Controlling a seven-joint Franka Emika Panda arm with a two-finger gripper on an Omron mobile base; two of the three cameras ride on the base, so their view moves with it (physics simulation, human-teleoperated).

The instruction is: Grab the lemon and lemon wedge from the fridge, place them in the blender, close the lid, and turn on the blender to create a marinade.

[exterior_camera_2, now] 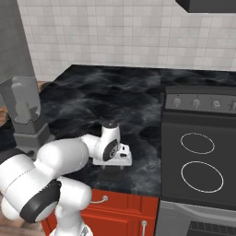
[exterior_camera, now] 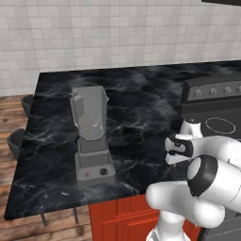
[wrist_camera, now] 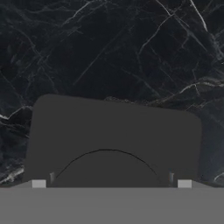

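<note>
The lid [wrist_camera: 113, 140] lies flat on the counter [wrist_camera: 109, 48] right under the gripper [wrist_camera: 111, 181], whose jaws are spread wide and pinch nothing. Judgement: the low, flat cap could slide or slip out if the fingers close off-centre. The blender [exterior_camera: 93, 141] stands well apart to the left, a pale, lemon-like blob blurry in its jug; the gripper's tips are cut off.

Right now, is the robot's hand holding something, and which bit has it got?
No, nothing is held. The gripper is open, hanging just above the dark grey lid on the black counter, with its fingertips wide apart over the lid's raised middle.
</note>
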